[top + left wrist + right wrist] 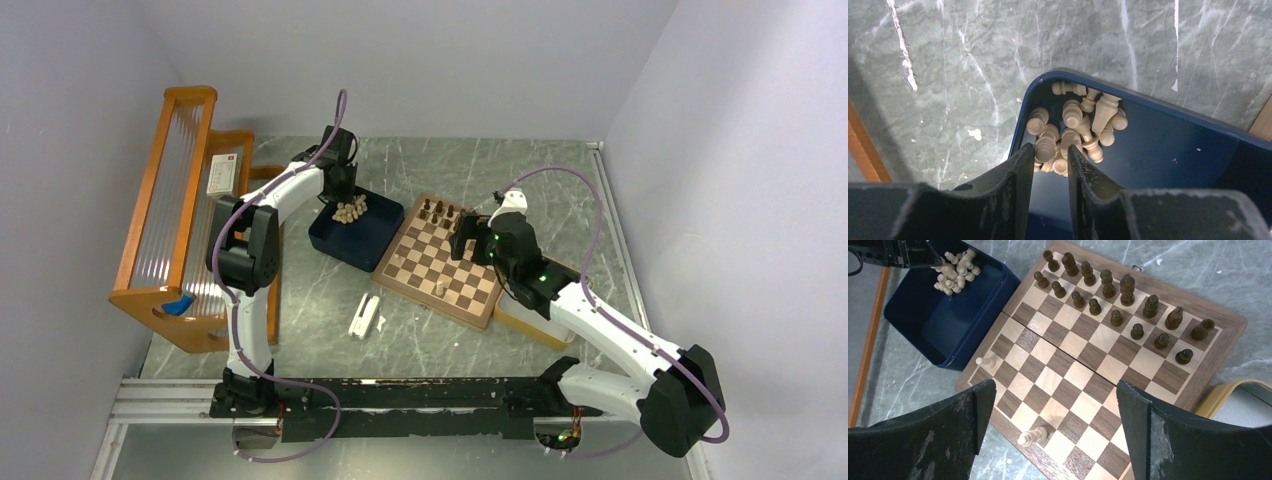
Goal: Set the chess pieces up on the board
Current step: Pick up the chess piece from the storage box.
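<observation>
Top view: the square checkered wooden board (pixel 440 268) lies mid-table, dark brown turned pieces (pixel 438 211) along its 12 o'clock edge, the dark blue tray (pixel 352 243) just beside its 9 o'clock side. Left wrist view: the left gripper (pixel 1050 152) reaches into the tray's heap of pale tan pieces (pixel 1075 120), jaws narrowly apart at a pawn (pixel 1045 147); whether they pinch it I cannot tell. Right wrist view: the right gripper (pixel 1055 390) hovers over the board, jaws wide, empty; 16 dark pieces stand in 2 rows, only 2 pale ones (pixel 1032 436) are placed, so about half remains.
</observation>
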